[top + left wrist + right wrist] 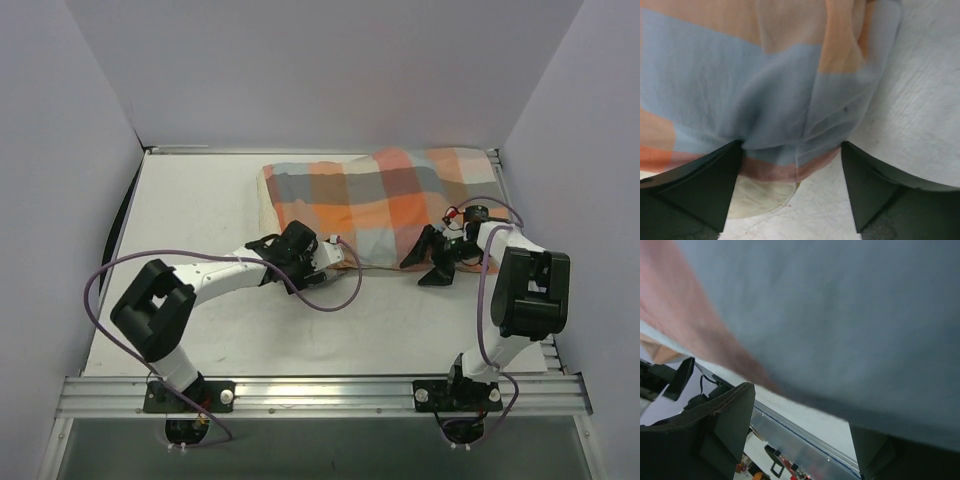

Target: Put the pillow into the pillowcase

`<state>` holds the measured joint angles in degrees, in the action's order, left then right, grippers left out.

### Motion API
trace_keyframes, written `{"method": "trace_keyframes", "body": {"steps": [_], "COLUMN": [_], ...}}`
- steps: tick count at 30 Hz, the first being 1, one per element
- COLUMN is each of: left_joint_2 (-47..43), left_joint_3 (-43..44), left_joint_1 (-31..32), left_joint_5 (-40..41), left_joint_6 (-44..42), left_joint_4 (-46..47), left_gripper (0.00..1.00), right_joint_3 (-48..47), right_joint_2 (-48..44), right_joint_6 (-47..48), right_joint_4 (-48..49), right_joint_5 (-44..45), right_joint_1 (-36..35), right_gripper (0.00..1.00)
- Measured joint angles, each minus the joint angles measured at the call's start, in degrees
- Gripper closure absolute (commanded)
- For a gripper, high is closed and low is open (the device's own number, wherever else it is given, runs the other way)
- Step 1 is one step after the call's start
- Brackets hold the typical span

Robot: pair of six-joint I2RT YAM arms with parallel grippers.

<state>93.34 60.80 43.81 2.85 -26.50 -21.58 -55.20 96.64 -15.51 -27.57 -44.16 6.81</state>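
The checked pillowcase (390, 195) lies at the back right of the table, bulging over the pillow. A cream strip of the pillow (267, 205) shows at its left end. My left gripper (340, 258) is at the pillowcase's near edge. In the left wrist view it (792, 147) is open, with the pillowcase hem (785, 115) hanging between the fingers and the cream pillow (760, 195) peeking out underneath. My right gripper (428, 262) is open at the near right edge of the pillowcase. In the right wrist view it (800, 407) is open, with grey and orange pillowcase cloth (840, 315) just above it.
The white table (200, 200) has grey walls on the left, the back and the right. A metal rail (320, 392) runs along the near edge. A purple cable (330, 300) loops along the left arm.
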Motion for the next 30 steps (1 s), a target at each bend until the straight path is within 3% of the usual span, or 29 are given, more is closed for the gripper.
{"method": "trace_keyframes", "body": {"steps": [1,2,5,6,10,14,17,19,21,24,26,30], "left_joint_2": [1.33,2.23,3.08,2.73,2.78,9.07,16.02,17.86,17.44,16.65,14.62,7.82], "left_joint_3": [-1.20,-2.45,-4.59,-4.63,2.49,28.65,52.33,59.52,58.71,55.93,49.96,25.86], "left_joint_1": [-0.07,-0.22,-1.36,-2.12,-2.64,-1.95,-1.99,-2.95,-5.11,-10.93,-16.02,-28.65], "left_joint_5": [1.81,3.43,6.73,7.41,0.98,-18.34,-34.82,-44.02,-48.87,-53.24,-54.23,-54.38], "left_joint_6": [-1.84,-3.87,-9.03,-10.78,-11.87,-4.68,10.58,29.66,47.67,64.43,71.84,79.58], "left_joint_4": [1.66,3.06,6.56,6.95,-3.23,-21.92,-22.93,-10.27,4.55,16.22,21.38,31.26], "left_gripper": [0.26,0.47,0.83,0.99,1.00,1.00,1.00,1.00,1.00,1.00,1.00,1.00], "right_joint_3": [-0.22,-0.50,-2.05,-2.73,-4.85,-7.48,-11.15,-14.88,-19.21,-25.33,-28.17,-31.15], "right_joint_2": [0.63,1.01,1.60,1.64,1.62,0.39,-3.28,-7.04,-10.99,-15.91,-17.94,-17.38], "right_joint_6": [-0.39,-0.76,-1.33,-1.44,-1.66,-2.47,-3.48,-4.59,-5.18,-5.09,-4.31,-1.46], "right_joint_4": [0.61,1.11,2.45,3.19,4.39,5.79,5.99,6.93,7.58,8.72,9.33,8.33], "right_joint_5": [0.17,0.44,0.94,1.11,1.07,-0.74,-2.78,-4.79,-5.81,-5.70,-5.64,-5.66], "right_joint_1": [0.68,1.16,2.36,2.62,3.32,5.90,10.78,15.76,20.26,23.80,23.41,17.73], "right_gripper": [0.28,0.28,0.28,0.28,0.28,0.28,0.27,0.25,0.22,0.17,0.17,0.22]}}
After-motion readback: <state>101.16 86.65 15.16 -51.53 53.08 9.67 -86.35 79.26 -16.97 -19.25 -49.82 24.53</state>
